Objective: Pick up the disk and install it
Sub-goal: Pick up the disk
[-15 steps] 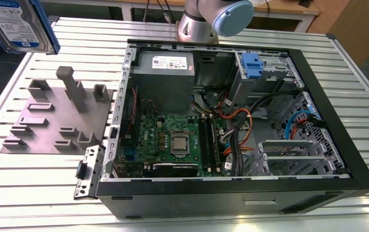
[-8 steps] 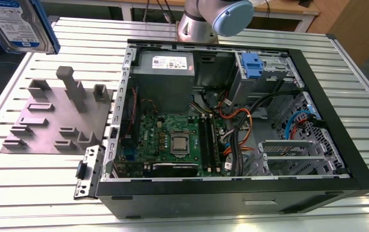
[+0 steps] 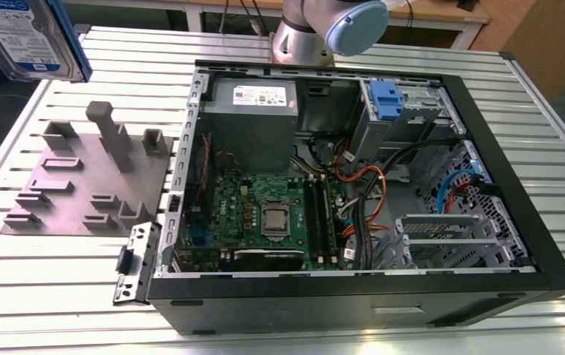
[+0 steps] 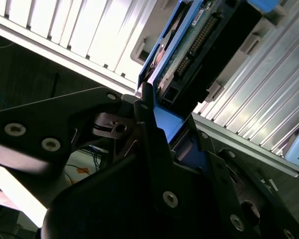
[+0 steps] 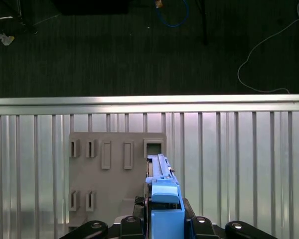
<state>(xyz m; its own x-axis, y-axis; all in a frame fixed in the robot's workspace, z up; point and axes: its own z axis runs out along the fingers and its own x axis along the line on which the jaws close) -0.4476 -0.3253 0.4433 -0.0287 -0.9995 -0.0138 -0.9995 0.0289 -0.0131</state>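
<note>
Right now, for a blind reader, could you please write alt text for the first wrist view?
The claw holds the disk edge-on by its blue bracket. Beyond it, a grey slotted plate lies on a slatted metal table, and past the table's edge is dark floor.

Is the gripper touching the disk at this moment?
Touching. In the second wrist view the gripper has its fingers pressed against the blue edge of the disk, with no gap.
</note>
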